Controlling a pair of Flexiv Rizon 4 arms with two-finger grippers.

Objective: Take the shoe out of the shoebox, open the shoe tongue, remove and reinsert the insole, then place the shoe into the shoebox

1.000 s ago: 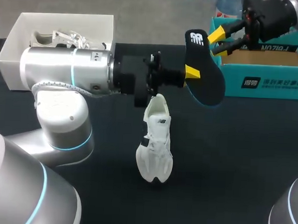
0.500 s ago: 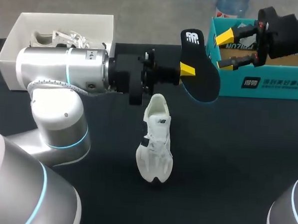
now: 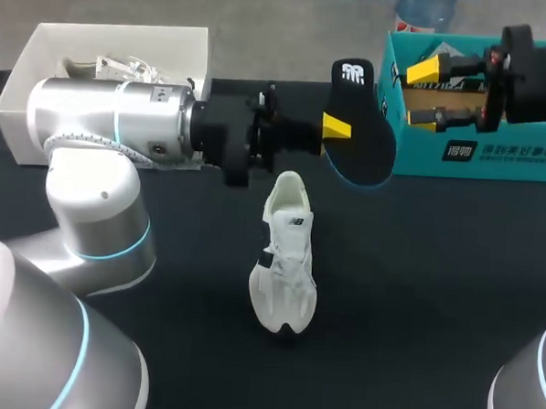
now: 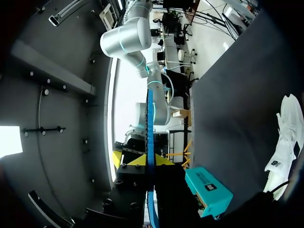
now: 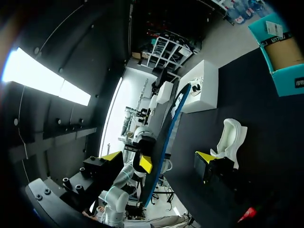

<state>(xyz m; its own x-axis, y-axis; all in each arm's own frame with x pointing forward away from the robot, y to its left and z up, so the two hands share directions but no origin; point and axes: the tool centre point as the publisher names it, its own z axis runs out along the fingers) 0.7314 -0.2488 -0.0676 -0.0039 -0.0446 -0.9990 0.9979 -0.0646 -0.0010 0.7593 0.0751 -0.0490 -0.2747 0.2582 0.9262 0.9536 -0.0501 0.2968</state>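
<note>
Now the left pincer [image 3: 337,127] is clamped on the middle edge of the black insole [image 3: 359,140], a good spot since it looks light and bendy, at 1 o'clock from the white shoe [image 3: 285,260], while the right pincer [image 3: 424,91] gapes apart between 1 and 2 o'clock.

Your left arm [image 3: 112,123] lies level across the upper left of the frame, its end effector [image 3: 339,127] clamped on the insole [image 3: 360,145]. Your right arm [image 3: 539,76] enters at upper right, its end effector [image 3: 421,91] pointing left, fingers apart.
</note>
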